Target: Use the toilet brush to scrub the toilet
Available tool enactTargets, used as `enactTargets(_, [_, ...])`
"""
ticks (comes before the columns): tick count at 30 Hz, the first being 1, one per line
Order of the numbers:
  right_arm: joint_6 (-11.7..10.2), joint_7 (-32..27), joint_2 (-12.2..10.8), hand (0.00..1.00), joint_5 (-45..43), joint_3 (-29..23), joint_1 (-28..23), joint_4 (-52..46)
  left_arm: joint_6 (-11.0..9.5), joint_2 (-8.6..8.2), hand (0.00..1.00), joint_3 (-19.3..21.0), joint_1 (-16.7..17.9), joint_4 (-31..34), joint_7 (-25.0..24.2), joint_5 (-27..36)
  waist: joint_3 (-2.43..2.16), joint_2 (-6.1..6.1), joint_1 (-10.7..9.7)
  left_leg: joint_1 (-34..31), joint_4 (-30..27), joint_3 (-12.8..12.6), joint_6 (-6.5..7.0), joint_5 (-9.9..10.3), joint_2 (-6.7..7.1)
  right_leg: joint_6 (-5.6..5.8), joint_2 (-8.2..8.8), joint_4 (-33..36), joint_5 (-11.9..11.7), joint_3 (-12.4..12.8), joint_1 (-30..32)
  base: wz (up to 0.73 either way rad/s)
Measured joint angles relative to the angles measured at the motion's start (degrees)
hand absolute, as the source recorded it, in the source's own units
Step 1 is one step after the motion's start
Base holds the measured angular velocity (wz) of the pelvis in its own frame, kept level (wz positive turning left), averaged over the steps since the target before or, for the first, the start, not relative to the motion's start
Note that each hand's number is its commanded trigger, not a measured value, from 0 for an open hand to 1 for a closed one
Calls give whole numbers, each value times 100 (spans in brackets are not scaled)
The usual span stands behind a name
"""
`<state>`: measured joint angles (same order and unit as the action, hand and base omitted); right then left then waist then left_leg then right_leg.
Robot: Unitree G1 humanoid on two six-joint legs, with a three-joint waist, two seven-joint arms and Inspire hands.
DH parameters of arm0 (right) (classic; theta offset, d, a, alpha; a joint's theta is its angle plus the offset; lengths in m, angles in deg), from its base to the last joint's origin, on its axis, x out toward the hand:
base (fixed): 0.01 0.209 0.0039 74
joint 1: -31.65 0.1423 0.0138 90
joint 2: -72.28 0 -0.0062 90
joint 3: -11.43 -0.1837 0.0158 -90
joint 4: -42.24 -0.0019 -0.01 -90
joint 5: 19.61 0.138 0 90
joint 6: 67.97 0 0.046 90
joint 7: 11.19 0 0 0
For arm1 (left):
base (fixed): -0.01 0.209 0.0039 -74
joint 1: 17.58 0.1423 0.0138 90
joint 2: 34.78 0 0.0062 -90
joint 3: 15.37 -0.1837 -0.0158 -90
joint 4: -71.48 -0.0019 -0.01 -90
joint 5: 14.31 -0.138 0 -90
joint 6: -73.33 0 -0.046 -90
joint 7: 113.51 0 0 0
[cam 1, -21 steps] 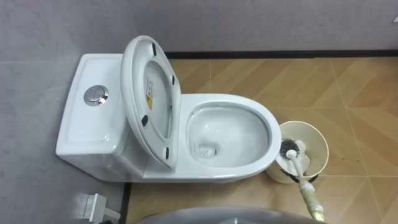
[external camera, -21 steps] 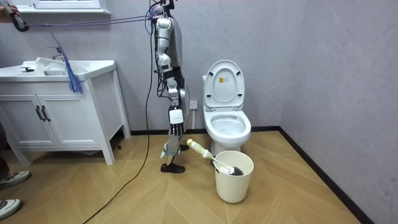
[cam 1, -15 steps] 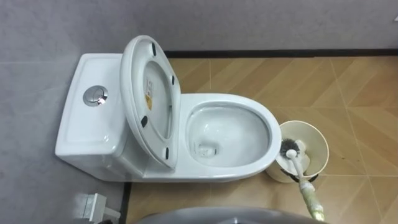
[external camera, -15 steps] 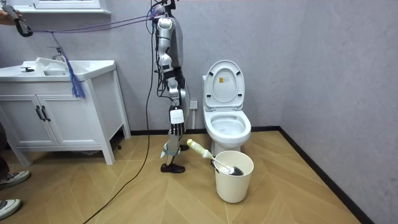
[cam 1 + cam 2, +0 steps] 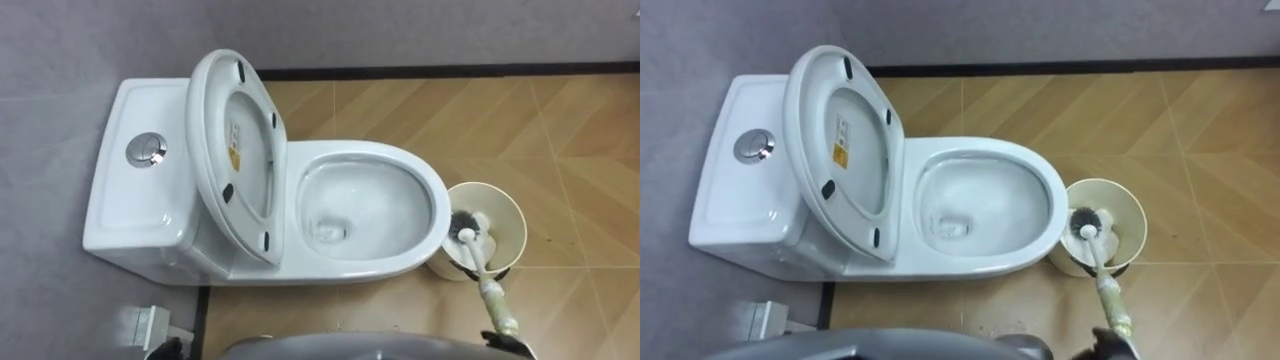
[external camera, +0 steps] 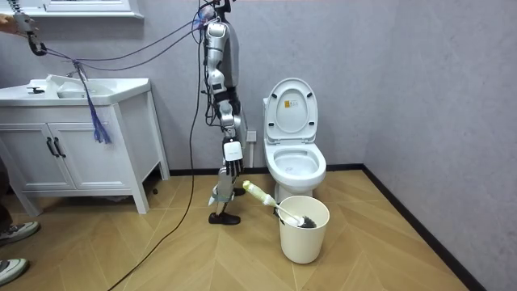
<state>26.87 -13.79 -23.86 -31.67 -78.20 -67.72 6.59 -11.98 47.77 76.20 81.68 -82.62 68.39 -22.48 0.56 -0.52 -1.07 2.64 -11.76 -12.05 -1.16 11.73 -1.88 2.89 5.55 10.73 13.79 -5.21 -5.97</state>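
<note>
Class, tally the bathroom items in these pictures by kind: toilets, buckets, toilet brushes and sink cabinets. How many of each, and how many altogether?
Toilet: 1
Bucket: 1
Toilet brush: 1
Sink cabinet: 1
Total: 4

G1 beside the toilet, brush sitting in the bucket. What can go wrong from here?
1. The brush leans over the bucket's rim toward the right robot hand; pulling along that slant may tip the bucket.
2. The bucket stands right by the toilet bowl, so a swinging brush head could knock its rim.
3. The raised seat could fall if bumped while scrubbing.
</note>
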Motion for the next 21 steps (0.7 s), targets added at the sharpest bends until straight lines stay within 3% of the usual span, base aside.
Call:
enactTargets(4, [-398,-8,-116,0,207,76,355,-312,-207,3,0,1,-83,-1,16,6,2,-9,3,-9,-1,24,0,0,3,-1,1,-10,-1,-21,-6,1])
enactTargets(6, [-483,-7,-162,0,277,95,442,-317,-278,4,0,9,-79,-1,17,6,-3,-14,4,-25,0,84,-1,0,9,-1,3,-10,-2,-85,-12,14])
enactTargets(10, [-574,-31,-170,0,496,89,486,-261,-385,15,0,73,-73,-4,16,6,-29,-21,10,-79,1,205,-1,-1,30,-1,23,-9,-2,-279,-15,15])
enactTargets(13, [-682,-115,-159,0,665,87,487,-204,-496,72,0,98,-66,-7,16,6,-22,-78,21,-72,2,288,-1,-1,44,0,30,-14,-2,-320,-41,7])
enactTargets(17, [-771,-279,-146,0,1006,81,554,-121,-553,151,0,97,-64,0,17,11,-21,-159,13,-92,1,304,-1,-1,47,3,39,-18,-4,-431,-39,3])
enactTargets(21, [-796,-423,-121,0,1176,59,608,-62,-558,163,0,93,-75,2,18,12,-37,-142,-16,-161,-15,346,-1,-1,47,7,44,-11,-7,-597,0,4])
